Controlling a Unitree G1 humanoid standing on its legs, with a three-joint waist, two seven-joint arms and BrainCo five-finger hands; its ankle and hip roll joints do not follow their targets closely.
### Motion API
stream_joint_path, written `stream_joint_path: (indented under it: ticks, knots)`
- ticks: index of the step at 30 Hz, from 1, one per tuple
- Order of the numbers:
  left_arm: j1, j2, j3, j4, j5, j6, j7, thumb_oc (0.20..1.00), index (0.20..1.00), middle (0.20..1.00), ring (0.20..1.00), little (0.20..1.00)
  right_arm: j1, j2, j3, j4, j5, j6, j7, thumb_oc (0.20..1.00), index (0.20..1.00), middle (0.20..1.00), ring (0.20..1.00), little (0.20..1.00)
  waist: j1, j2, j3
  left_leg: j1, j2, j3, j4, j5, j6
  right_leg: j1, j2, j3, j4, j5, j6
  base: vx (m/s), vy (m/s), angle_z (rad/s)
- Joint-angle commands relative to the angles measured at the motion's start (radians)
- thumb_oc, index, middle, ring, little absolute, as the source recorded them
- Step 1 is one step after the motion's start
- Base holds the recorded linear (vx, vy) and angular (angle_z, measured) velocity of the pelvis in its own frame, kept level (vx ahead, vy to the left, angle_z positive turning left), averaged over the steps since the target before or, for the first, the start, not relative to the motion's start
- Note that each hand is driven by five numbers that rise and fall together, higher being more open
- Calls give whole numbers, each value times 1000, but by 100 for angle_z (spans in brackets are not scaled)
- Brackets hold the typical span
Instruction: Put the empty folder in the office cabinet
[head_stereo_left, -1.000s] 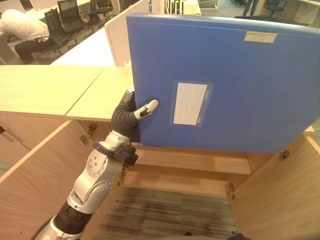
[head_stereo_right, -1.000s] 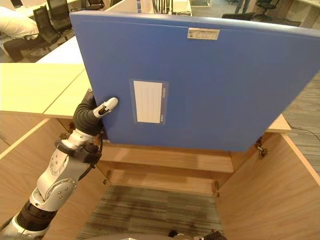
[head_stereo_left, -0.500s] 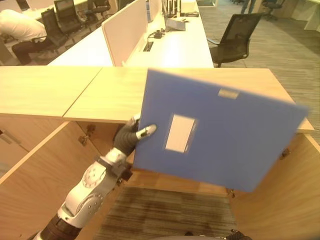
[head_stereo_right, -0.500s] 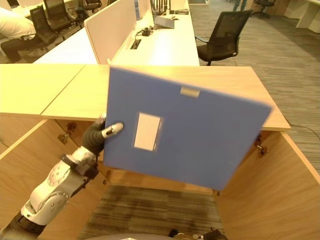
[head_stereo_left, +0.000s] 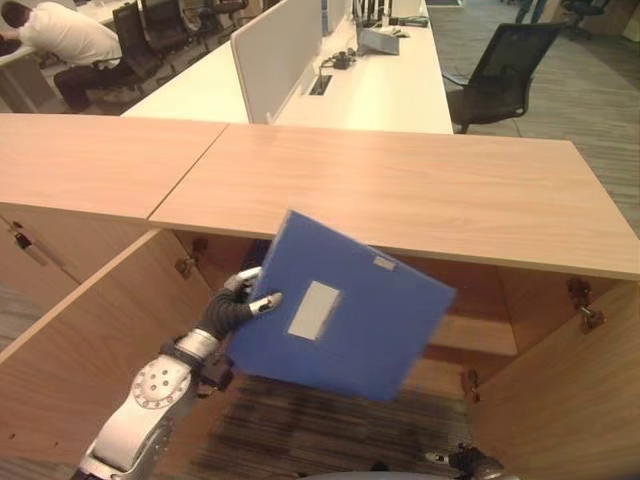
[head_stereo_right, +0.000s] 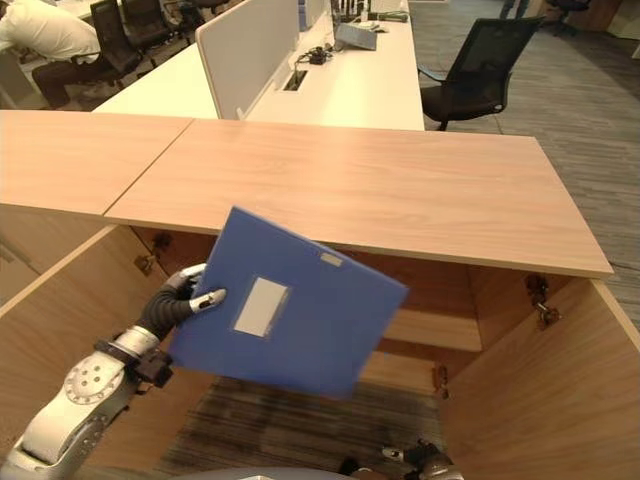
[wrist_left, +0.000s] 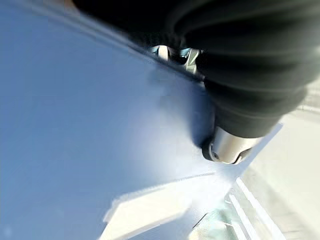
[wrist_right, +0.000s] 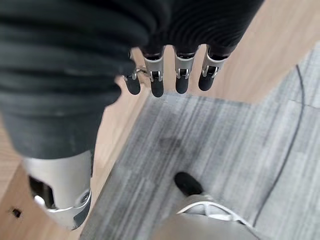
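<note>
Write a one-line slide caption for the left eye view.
Left hand pinches a tilted blue folder before the open cabinet.

My right hand (wrist_right: 170, 75) hangs down with nothing in it. My fingers (wrist_right: 157, 82) sit in a row, loose and a bit bent, with dark tips. My thumb (wrist_right: 60, 195) sticks out on its own. Under them is grey carpet (wrist_right: 210, 145). Light wood (wrist_right: 270, 60) runs next to the carpet.

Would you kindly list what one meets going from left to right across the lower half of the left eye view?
Open left cabinet door → left hand → blue folder → open right cabinet door.
</note>
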Motion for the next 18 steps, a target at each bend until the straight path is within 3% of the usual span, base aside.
stream_joint_path:
  ticks: [1, 5, 6, 12, 18]
  knots:
    - [-19, 36, 89, -60, 203, -106, 66, 200, 200, 200, 200, 200, -53, 18, 29, 7, -3, -7, -18, 1000, 1000, 1000, 1000, 1000, 4, -83, -23, 5, 2, -24, -32, -27, -17, 99, -74, 57, -97, 6, 128, 0, 0, 0]
    - [-4, 55, 132, -71, 286, -112, 77, 200, 200, 200, 200, 200, -50, 24, 28, -6, -7, -9, -23, 1000, 1000, 1000, 1000, 1000, 5, -83, -23, 5, 2, -26, -32, -27, -18, 100, -75, 55, -97, 5, 128, 0, 0, 0]
    - [-3, 96, 166, -71, 407, -121, 91, 200, 200, 200, 200, 200, -74, 17, 1, -5, 25, -13, -40, 1000, 1000, 1000, 1000, 1000, 10, -80, -23, 8, 3, -24, -32, -29, -20, 102, -75, 53, -97, 6, 130, 0, 0, 0]
    - [34, 151, 243, -63, 566, -143, 122, 200, 200, 200, 200, 200, -37, -27, -4, -87, -9, -18, -32, 1000, 1000, 1000, 1000, 1000, 7, -84, -23, 8, 4, -17, -32, -28, -25, 101, -75, 54, -97, 6, 131, 0, 0, 0]
    - [87, 156, 289, -79, 707, -168, 160, 200, 200, 200, 200, 200, 6, -116, -9, -433, -105, -35, -79, 1000, 1000, 1000, 1000, 1000, -5, -79, -19, 9, 7, -13, -32, -33, -24, 98, -77, 58, -97, 4, 132, -4, -2, -6]
